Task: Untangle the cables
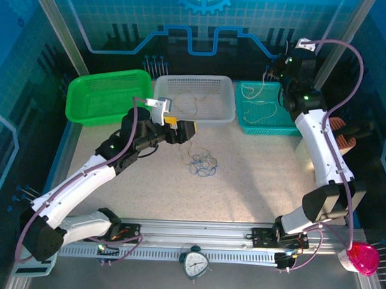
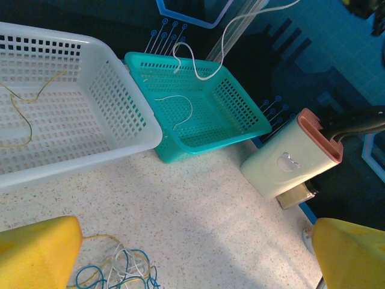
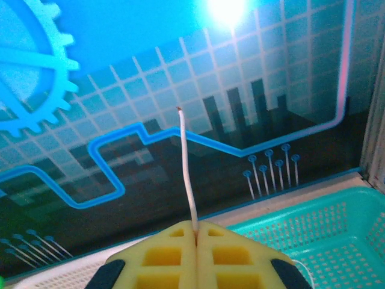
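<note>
Cable strand (image 3: 187, 174) points straight up, pinched in right claw (image 3: 196, 227); left claw (image 2: 195, 259) spread apart.

Loose tangled blue, tan, whitish cables (image 1: 203, 164)

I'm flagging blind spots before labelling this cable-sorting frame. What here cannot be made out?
- The tangle, top view: too small to tell which strands cross.
- Same tangle, left wrist view: cut off by the bottom edge, partly covered by a yellow finger of the left hand.
- The white cable, right wrist view: its lower length is hidden below the shut right hand.
</note>
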`<action>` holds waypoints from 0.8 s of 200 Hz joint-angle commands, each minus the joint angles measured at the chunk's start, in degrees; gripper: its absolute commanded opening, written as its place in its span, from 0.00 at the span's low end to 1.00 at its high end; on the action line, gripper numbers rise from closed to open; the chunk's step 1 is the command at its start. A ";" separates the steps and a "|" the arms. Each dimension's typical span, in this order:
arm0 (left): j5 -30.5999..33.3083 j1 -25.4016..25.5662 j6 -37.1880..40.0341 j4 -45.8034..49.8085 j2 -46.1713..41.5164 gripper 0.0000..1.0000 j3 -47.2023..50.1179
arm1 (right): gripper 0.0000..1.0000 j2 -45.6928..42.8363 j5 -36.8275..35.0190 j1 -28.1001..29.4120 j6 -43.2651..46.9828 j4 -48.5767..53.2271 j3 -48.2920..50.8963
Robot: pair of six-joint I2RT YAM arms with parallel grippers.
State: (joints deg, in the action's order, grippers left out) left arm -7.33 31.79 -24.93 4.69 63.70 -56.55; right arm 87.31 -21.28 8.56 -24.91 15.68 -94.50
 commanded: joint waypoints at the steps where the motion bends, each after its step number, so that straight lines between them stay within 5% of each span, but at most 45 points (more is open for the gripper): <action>1: 0.65 0.38 1.72 0.93 -1.43 0.99 0.97 | 0.00 1.39 -3.83 -0.30 1.39 -3.09 1.62; 109: 0.71 0.33 0.95 1.13 -2.40 0.99 1.71 | 0.00 14.91 -1.73 -0.28 2.23 2.54 1.19; 160: 0.74 0.38 1.12 1.90 -2.87 0.99 1.16 | 0.00 27.45 4.23 -1.81 2.10 14.19 -7.28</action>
State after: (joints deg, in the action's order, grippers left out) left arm -7.29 31.79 -24.95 5.78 62.41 -55.20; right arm 109.86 -20.93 8.45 -22.83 21.93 -95.90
